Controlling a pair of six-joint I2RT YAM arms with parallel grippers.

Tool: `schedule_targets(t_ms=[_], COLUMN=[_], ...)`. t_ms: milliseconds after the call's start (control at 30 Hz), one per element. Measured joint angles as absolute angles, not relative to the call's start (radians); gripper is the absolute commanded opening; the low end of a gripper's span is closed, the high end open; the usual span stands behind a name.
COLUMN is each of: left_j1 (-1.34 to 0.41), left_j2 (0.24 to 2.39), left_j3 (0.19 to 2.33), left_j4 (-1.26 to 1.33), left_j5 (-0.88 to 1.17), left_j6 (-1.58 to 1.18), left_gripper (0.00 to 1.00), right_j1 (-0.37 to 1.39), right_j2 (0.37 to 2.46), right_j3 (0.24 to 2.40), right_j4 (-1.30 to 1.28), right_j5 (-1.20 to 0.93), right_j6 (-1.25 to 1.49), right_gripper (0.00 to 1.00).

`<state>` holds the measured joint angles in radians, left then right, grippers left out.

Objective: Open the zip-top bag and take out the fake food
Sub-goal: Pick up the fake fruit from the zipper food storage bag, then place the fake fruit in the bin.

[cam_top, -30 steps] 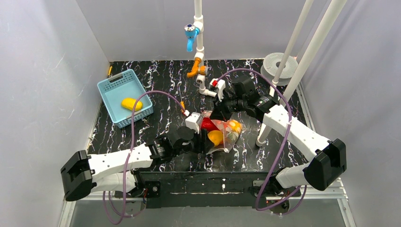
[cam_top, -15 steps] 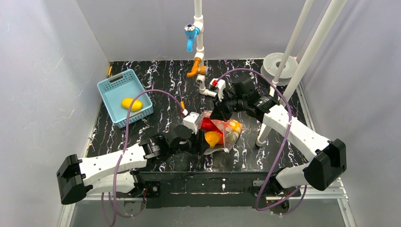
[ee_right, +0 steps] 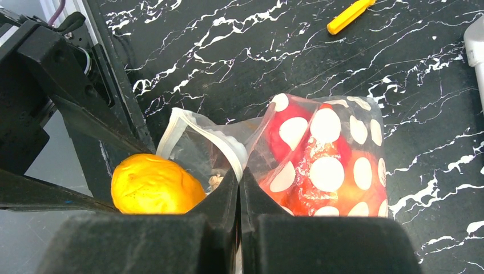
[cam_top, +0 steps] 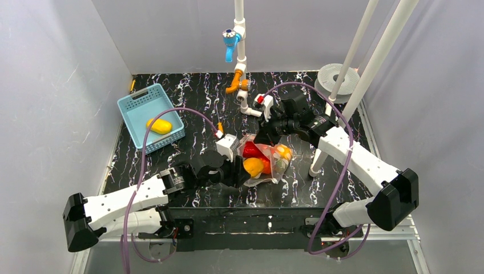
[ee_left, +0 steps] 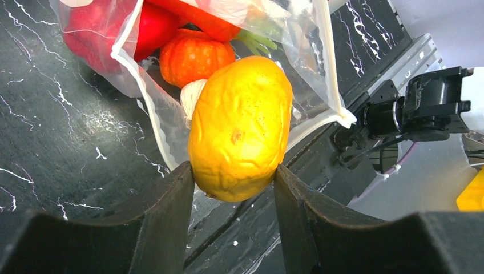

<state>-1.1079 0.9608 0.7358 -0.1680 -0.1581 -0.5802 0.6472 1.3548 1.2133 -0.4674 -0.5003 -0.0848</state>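
The zip-top bag [cam_top: 273, 158] lies open on the black marbled table, its mouth toward the near edge. My right gripper [ee_right: 238, 174] is shut on the bag's rim [ee_right: 228, 145] and holds it up; it also shows in the top view [cam_top: 263, 137]. My left gripper [ee_left: 235, 171] is shut on a yellow oblong fake food piece [ee_left: 240, 128] just outside the bag's mouth, also seen from above [cam_top: 252, 166]. A red piece [ee_left: 154, 28], a round orange piece [ee_left: 194, 57] and a carrot [ee_left: 205, 20] are inside the bag [ee_left: 319, 68].
A light blue basket [cam_top: 132, 98] at the back left holds another yellow piece [cam_top: 159, 126]. A white pipe stand with a blue valve [cam_top: 231, 39] rises at the back centre. White poles [cam_top: 342, 108] and a grey disc [cam_top: 337, 77] stand at the right. A small screwdriver [ee_right: 349, 14] lies beyond the bag.
My left gripper has drawn the yellow piece a little left, out of the bag's mouth, and the left arm has risen a little. The right gripper has kept still on the rim.
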Motion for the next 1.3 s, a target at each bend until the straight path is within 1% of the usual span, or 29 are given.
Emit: schedule_targets(t_ms=[267,467,733,867,1033,1300], left_j1=[-1.102,-1.092,-1.026,-0.91,-0.635,-0.253], left_j2=[0.883,0.771,0.684,0.669,0.665,0.826], left_j3=[0.736,0.741,0.852,0.895,0.904,0.939], left_j4=[-0.223,-0.307,-0.425,-0.473,-0.488,-0.404], left_j5=[-0.104,-0.093,-0.141,-0.173,-0.155,-0.069], left_j6=[-0.568,-0.56,-0.518,-0.485,-0.441,-0.403], left_gripper=[0.0,0.0,0.0,0.0,0.0,0.0], right_j1=[0.636,0.634,0.634,0.634,0.634,0.634], right_j2=[1.345,1.342,1.341,1.341,1.341,1.335], right_j3=[1.213,1.212,1.211,1.211,1.211,1.195], right_j4=[-0.467,-0.463,-0.461,-0.461,-0.461,-0.452], right_j5=[-0.501,-0.501,-0.504,-0.505,-0.505,-0.506], right_j6=[-0.081,-0.081,-0.081,-0.081,-0.08,-0.079], right_gripper=[0.01,0.01,0.01,0.01,0.01,0.01])
